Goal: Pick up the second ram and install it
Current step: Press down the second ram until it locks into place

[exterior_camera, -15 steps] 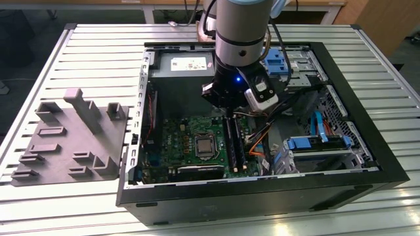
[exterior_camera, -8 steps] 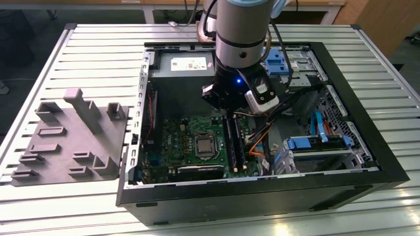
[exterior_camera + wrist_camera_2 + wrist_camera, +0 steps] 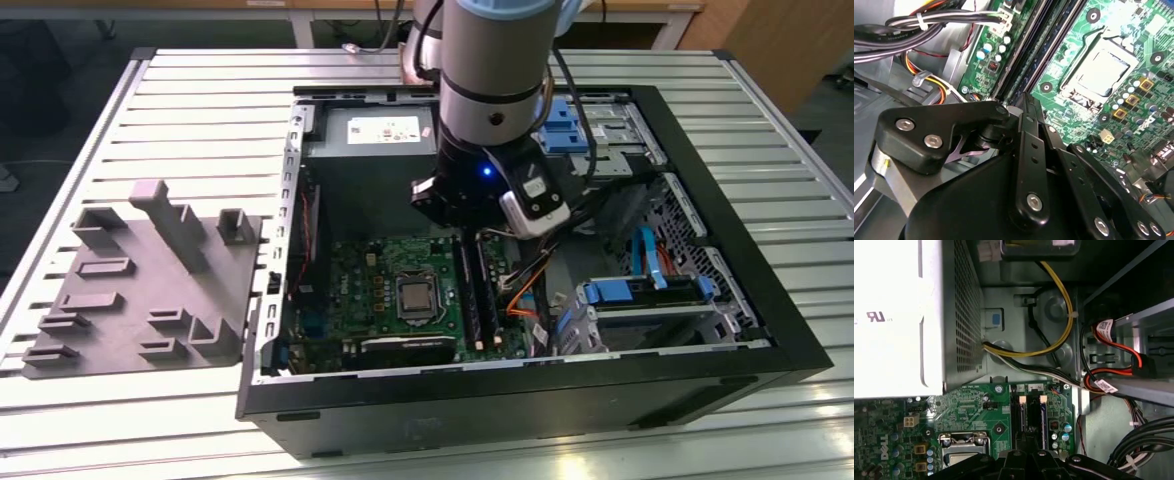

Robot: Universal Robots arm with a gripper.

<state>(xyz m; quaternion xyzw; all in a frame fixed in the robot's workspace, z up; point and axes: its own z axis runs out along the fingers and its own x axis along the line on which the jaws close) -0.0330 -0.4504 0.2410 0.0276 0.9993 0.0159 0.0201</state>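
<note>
The claw [image 3: 470, 232] hangs inside the open case [image 3: 747, 300]; whether it grips anything cannot be told. The ram [image 3: 1044, 415], a slim dark stick, lies just ahead in the slots [image 3: 1024, 415], its long axis running away from the claw. Beyond: glossy green motherboard [image 3: 969, 407], perforated metal box [image 3: 961, 315].

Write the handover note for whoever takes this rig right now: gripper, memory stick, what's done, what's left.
The gripper is down inside the open computer case, right over the memory slots of the motherboard. It is shut; whether on anything cannot be told.
The memory stick: in the first wrist view a bluish strip that looks like one lies along one slot. Whether it is the second, or fully seated, cannot be told.
Done: the arm is at the slots.
Left: seating of the second stick is not confirmed.
</note>
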